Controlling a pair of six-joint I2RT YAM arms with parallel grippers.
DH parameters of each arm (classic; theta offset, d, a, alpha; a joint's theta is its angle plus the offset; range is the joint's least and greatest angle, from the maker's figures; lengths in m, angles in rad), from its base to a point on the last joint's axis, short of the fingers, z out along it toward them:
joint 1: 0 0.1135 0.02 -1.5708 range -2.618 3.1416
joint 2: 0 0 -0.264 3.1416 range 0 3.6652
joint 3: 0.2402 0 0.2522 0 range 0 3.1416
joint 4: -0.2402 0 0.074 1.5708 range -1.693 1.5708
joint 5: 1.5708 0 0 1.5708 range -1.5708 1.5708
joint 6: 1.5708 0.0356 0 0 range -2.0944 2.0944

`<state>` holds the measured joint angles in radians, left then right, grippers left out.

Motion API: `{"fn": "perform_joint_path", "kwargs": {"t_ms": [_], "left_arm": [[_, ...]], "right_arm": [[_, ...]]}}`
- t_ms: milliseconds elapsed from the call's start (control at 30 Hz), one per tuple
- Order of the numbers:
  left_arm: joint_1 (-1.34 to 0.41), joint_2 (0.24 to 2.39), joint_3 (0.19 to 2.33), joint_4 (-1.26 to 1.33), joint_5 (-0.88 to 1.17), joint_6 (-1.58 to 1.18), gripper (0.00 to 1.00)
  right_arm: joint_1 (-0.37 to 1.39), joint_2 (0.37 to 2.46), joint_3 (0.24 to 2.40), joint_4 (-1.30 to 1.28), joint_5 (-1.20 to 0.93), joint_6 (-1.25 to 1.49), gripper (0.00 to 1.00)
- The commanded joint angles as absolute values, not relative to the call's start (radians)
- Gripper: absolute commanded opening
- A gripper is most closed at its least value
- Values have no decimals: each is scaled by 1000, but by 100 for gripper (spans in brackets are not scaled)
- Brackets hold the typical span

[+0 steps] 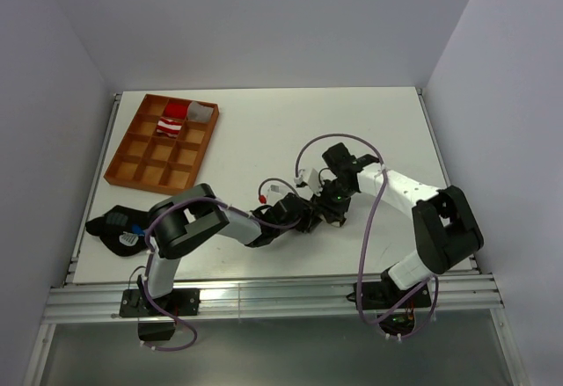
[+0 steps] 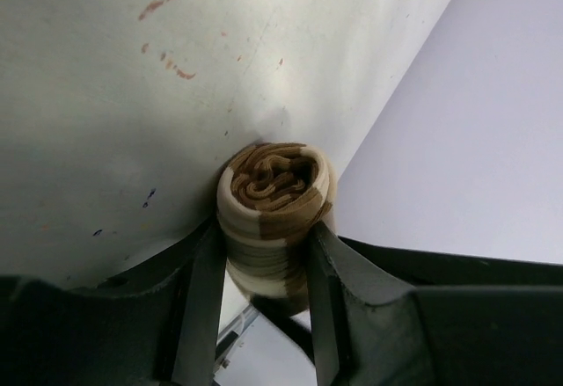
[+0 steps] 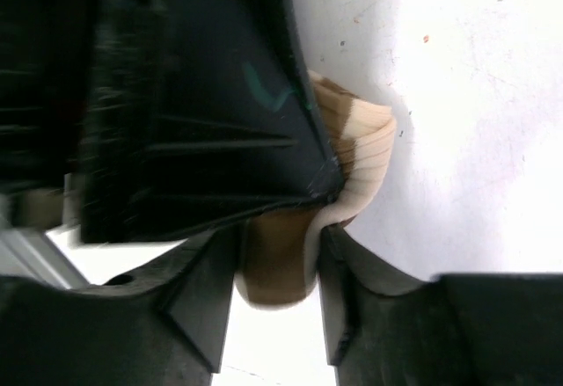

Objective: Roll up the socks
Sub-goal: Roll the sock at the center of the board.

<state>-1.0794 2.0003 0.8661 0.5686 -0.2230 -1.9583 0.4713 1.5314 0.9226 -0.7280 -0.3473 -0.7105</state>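
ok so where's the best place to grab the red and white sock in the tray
Probably the striped middle of the red-and-white sock, coming straight down from above. It lies in the far compartments of the tray, whose dividers block any sideways approach.

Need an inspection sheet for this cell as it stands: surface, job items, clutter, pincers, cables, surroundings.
Surface: white table, a few reddish specks.
Job's things: brown sock rolled up, mid-table between both pincers; red sock in a far compartment of the tray.
Clutter: black lump by the left arm's base; pale item beside the red sock, unclear what.
Pincers: left pincer shut on the brown sock's roll; right pincer opening at its other end.
Cables: purple cables loop along both arms.
Surroundings: white walls on three sides; metal rail at the near edge.
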Motion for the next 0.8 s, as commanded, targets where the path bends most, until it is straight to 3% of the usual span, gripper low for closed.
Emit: {"fn": "perform_joint_path", "kwargs": {"t_ms": [0,200,767], "left_arm": [[-1060,2066,885,355,-232,-1858,0],[-1052,2043,870,319,-248,-1839,0],[-1000,2010,891,241,-238,-1664,0]], "right_arm": [[540,1430,940,-723,-629,-634,49],[491,1417,930,-719,-568,-614,57],[160,1299,983,-827,-545,-677,59]]}}
